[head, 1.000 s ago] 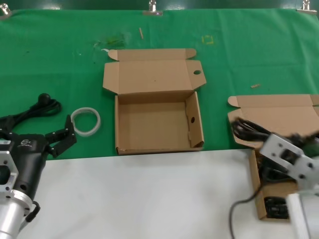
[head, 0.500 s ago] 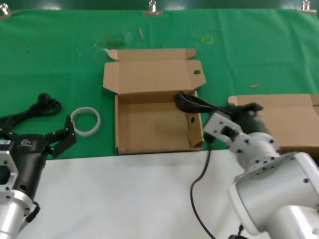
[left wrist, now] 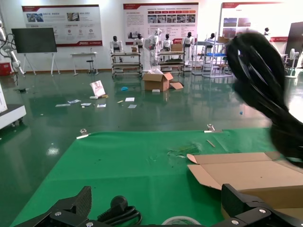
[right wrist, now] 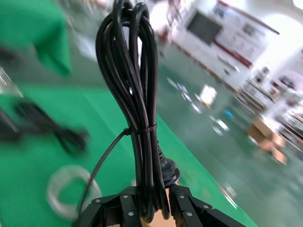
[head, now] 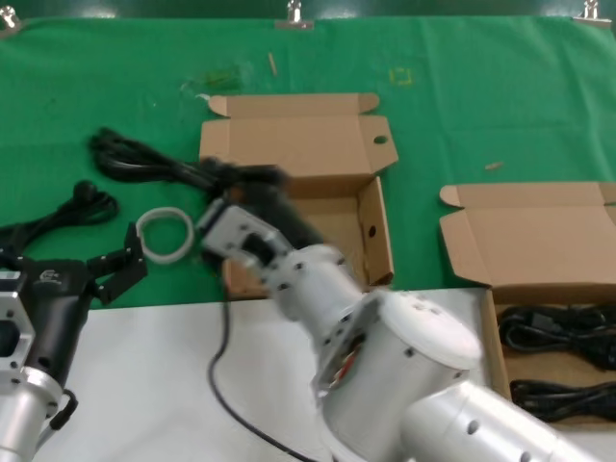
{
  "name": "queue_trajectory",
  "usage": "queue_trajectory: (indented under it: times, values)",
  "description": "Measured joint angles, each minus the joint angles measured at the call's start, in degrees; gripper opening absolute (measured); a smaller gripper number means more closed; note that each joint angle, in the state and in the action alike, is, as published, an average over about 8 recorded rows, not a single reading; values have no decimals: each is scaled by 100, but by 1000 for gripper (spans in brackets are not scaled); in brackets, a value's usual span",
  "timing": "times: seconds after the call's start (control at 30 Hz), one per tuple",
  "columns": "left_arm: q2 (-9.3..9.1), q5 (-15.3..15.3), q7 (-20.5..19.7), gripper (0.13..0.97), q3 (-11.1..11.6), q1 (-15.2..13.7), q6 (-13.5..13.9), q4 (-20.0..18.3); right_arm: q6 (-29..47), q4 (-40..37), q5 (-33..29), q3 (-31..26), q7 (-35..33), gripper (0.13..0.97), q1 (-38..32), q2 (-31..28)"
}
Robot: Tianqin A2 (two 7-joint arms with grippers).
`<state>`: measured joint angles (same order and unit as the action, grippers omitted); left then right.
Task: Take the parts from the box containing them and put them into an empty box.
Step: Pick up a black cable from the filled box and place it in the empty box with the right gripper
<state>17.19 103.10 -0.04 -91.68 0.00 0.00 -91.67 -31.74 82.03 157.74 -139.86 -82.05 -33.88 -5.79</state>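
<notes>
Head view: my right tool (head: 227, 176) carries a cable bundle (head: 144, 160) over the empty box (head: 306, 197)'s left wall; long axis points toward the desk's far-left corner, overshooting. Left tool (head: 120, 268) idle, spread, front-left.
Right wrist view: fingers (right wrist: 127, 205) clamped on the bundle's plug end.

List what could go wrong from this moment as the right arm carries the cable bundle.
The right gripper holds the cable bundle only at its plug end, so the long loops could swing and slip out.

In the head view the bundle is past the empty box's left wall, over the green cloth near the white ring; released here, it would likely miss the box.

The left gripper sits close by, so a trailing cord might snag it.
</notes>
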Motion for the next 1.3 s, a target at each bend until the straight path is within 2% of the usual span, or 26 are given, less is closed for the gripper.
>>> queue_trajectory:
  times: [0.17, 0.3, 0.43, 0.67, 0.8, 0.93, 1.3]
  values:
    - [0, 0, 1, 966, 0, 0, 0, 0, 236, -79, 0, -950, 1232, 181, -393, -51]
    - [0, 0, 2, 966, 0, 0, 0, 0, 220, -113, 0, -1213, 1767, 181, -432, -98]
    - [0, 0, 2, 966, 0, 0, 0, 0, 85, -50, 0, -955, 1719, 181, -182, -152]
    - [0, 1, 2, 966, 0, 0, 0, 0, -200, 171, 0, -159, 1185, 181, 321, -313]
    - [0, 1, 1, 966, 0, 0, 0, 0, -274, 245, 0, 50, 1075, 181, 408, -438]
    - [0, 1, 1, 966, 0, 0, 0, 0, -247, 241, 0, -21, 1194, 181, 337, -550]
    - [0, 1, 1, 966, 0, 0, 0, 0, -64, -11, 0, -655, 1796, 181, -39, -685]
